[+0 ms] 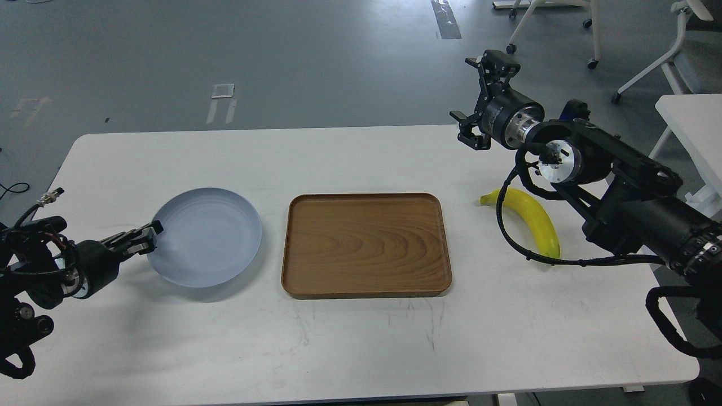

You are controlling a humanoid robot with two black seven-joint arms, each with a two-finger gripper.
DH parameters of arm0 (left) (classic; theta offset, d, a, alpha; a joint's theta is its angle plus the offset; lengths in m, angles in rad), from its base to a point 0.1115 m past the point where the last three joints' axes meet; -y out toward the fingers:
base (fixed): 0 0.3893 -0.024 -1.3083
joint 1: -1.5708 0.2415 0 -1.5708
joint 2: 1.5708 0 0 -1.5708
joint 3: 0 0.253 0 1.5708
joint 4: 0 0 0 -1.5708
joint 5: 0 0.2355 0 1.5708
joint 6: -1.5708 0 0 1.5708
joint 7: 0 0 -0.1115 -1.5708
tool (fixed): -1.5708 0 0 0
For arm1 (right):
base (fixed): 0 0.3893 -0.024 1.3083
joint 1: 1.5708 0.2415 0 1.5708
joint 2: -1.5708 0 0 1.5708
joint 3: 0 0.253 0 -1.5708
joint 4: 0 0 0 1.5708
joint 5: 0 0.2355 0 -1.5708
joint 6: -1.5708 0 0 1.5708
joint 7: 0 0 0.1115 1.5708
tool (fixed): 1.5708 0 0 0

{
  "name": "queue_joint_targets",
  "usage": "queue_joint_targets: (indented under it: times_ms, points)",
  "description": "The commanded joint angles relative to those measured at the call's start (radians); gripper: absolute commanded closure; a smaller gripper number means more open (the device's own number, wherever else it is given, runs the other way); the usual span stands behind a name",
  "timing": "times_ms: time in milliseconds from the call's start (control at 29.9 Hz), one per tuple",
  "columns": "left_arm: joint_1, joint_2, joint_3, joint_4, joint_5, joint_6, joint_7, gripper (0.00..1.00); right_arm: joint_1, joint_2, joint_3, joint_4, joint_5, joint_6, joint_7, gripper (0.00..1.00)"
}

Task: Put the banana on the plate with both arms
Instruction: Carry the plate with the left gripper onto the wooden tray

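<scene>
The pale blue-grey plate (211, 237) is at the left of the white table, seemingly raised a little above it, with a shadow under it. My left gripper (148, 238) is shut on the plate's left rim. The yellow banana (533, 219) lies on the table at the right, partly behind a black cable of my right arm. My right gripper (479, 95) is open and empty, held in the air above the table's far edge, up and to the left of the banana.
A brown wooden tray (366, 245) lies empty in the middle of the table (361, 338), between plate and banana. White chairs and a second white table (696, 127) stand beyond the right edge.
</scene>
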Motion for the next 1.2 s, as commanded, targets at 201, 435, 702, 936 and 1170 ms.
queue_joint_targets:
  times_ms: [201, 435, 702, 936, 1170]
  points:
    - [-0.13, -0.174, 0.017, -0.058, 0.019, -0.069, -0.021, 1.0, 0.008, -0.013, 0.005, 0.002, 0.0, 0.0, 0.0, 0.0]
    - [-0.224, -0.335, 0.137, 0.018, 0.069, -0.075, -0.016, 1.0, 0.011, -0.03, 0.006, 0.002, 0.002, 0.0, 0.0, 0.0]
    - [-0.276, -0.52, 0.227, 0.197, 0.065, -0.081, -0.015, 1.0, 0.011, -0.039, 0.028, 0.002, 0.002, 0.0, 0.0, 0.0]
    - [-0.267, -0.582, 0.238, 0.336, 0.065, -0.097, -0.018, 1.0, 0.011, -0.045, 0.029, 0.003, 0.002, 0.0, 0.0, 0.0]
    - [-0.262, -0.581, 0.244, 0.339, 0.067, -0.1, -0.024, 1.0, 0.011, -0.045, 0.031, 0.002, 0.002, 0.0, 0.0, 0.0]
